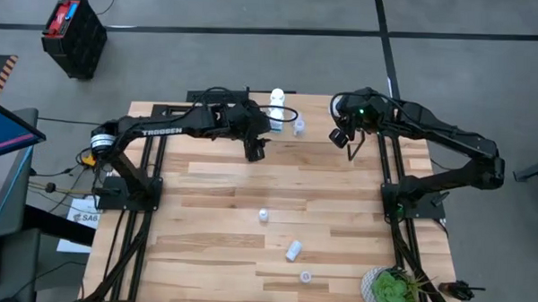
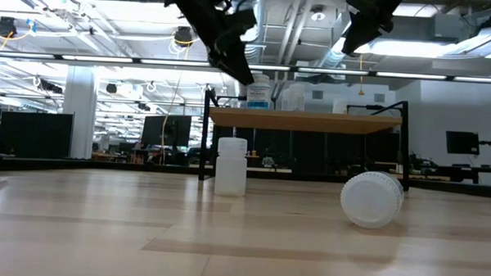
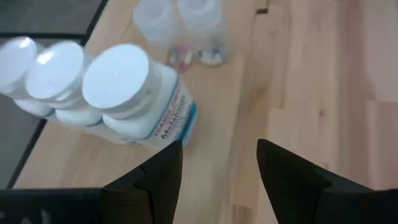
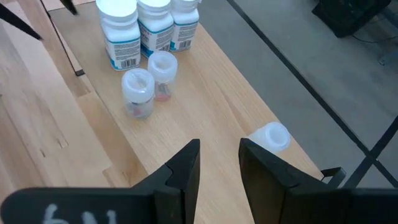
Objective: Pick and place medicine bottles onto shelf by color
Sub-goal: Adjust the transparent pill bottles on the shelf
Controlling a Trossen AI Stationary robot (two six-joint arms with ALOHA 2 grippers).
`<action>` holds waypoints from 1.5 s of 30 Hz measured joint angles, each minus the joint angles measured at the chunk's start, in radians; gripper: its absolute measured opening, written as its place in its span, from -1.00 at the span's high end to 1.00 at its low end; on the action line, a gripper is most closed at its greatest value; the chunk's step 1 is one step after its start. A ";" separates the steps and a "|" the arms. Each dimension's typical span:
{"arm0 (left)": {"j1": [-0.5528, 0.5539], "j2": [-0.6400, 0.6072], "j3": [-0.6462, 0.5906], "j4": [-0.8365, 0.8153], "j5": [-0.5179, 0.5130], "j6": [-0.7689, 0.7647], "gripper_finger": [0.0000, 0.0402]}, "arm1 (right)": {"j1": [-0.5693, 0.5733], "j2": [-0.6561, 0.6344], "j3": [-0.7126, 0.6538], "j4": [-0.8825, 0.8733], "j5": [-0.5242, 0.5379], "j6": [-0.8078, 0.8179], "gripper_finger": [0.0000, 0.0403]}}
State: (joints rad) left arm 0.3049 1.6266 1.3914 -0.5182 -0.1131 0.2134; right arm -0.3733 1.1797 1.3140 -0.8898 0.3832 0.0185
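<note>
The shelf (image 1: 324,113) stands at the table's far edge. On it three white bottles (image 3: 118,93) stand in a row, also in the right wrist view (image 4: 146,28). Two translucent bottles (image 4: 146,84) stand beside them, and one more (image 4: 272,137) lies near the shelf's edge. My left gripper (image 3: 219,168) is open and empty above the shelf, close to the white bottles. My right gripper (image 4: 219,162) is open and empty above the shelf's right part (image 1: 346,140). Three loose bottles rest on the table: one (image 1: 263,214) upright, one (image 1: 293,250) on its side, one (image 1: 306,276) nearest the front.
A potted green plant (image 1: 390,290) stands at the table's near right corner. In the low view one bottle (image 2: 231,165) stands upright and another (image 2: 372,199) lies on its side in front of the shelf (image 2: 307,121). Bare wood lies between the shelf and the loose bottles.
</note>
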 joint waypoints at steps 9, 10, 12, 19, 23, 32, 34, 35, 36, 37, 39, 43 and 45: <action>-0.031 -0.132 0.001 -0.085 0.003 -0.006 0.03 | -0.009 0.027 0.000 0.003 -0.182 -0.076 0.34; -0.031 -0.147 0.001 -0.097 0.002 -0.008 0.03 | -0.012 0.034 0.000 0.008 -0.206 -0.091 0.34; -0.031 -0.177 0.001 -0.144 0.000 -0.010 0.03 | -0.013 0.053 0.000 0.018 -0.246 -0.102 0.35; -0.031 -0.245 0.001 -0.264 -0.003 -0.018 0.03 | -0.023 0.179 0.000 0.082 -0.255 -0.155 0.35; -0.031 -0.249 0.001 -0.283 -0.004 -0.030 0.03 | -0.020 0.248 0.000 0.124 -0.265 -0.158 0.37; -0.030 -0.249 0.001 -0.286 -0.004 -0.024 0.03 | -0.020 0.297 0.000 0.125 -0.320 -0.158 0.41; -0.030 -0.249 0.001 -0.286 -0.004 -0.024 0.03 | -0.025 0.282 0.000 0.127 -0.289 -0.158 0.41; -0.030 -0.249 0.001 -0.286 -0.004 -0.024 0.03 | -0.028 0.271 0.005 0.127 -0.273 -0.159 0.41; -0.030 -0.249 0.001 -0.285 -0.004 -0.024 0.03 | -0.030 0.262 0.016 0.132 -0.261 -0.158 0.41; -0.030 -0.249 0.001 -0.284 -0.004 -0.024 0.03 | -0.035 0.255 0.026 0.146 -0.258 -0.158 0.41; -0.030 -0.249 0.001 -0.276 -0.004 -0.023 0.03 | -0.042 0.244 0.048 0.161 -0.258 -0.158 0.41; -0.030 -0.249 0.001 -0.275 -0.006 -0.016 0.03 | -0.042 0.246 0.110 0.181 -0.258 -0.184 0.41; -0.030 -0.249 0.001 -0.275 -0.006 -0.016 0.03 | -0.042 0.261 0.139 0.185 -0.258 -0.207 0.41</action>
State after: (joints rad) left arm 0.2745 1.3781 1.3922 -0.7937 -0.1192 0.1978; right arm -0.4150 1.4408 1.4526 -0.7049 0.1253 -0.1884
